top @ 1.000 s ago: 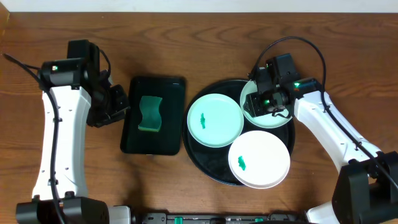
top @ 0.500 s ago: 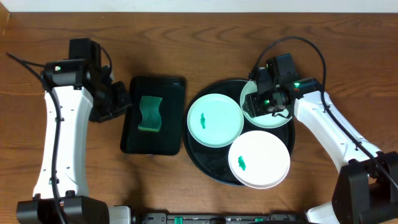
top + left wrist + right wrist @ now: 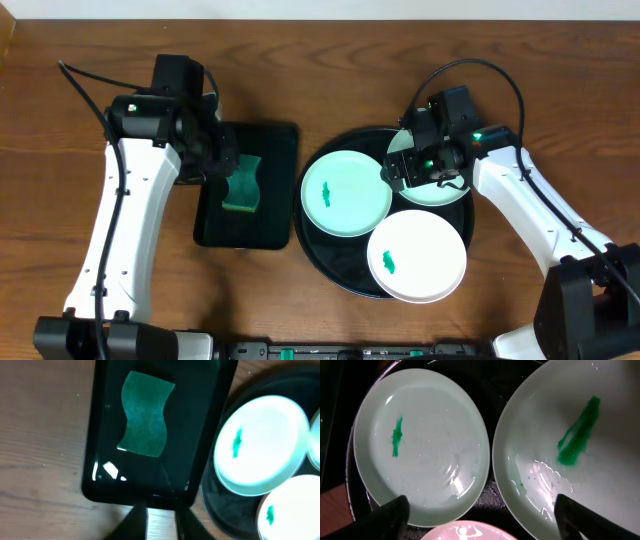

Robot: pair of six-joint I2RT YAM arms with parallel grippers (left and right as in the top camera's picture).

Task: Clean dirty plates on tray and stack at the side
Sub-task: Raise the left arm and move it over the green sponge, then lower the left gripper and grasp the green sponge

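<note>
Over the sponge, the left tool hovers with fingers apart, probably to fetch it for wiping. The right tool, also apart, overhangs a smeared mint plate.

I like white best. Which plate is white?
The bottom plate on the black tray, overhead view; the left one and the top one are mint-green.

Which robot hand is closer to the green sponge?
Left. The left gripper hovers right beside the green sponge, over the dark green tray. The right gripper is far off, above a mint plate on the black tray.
</note>
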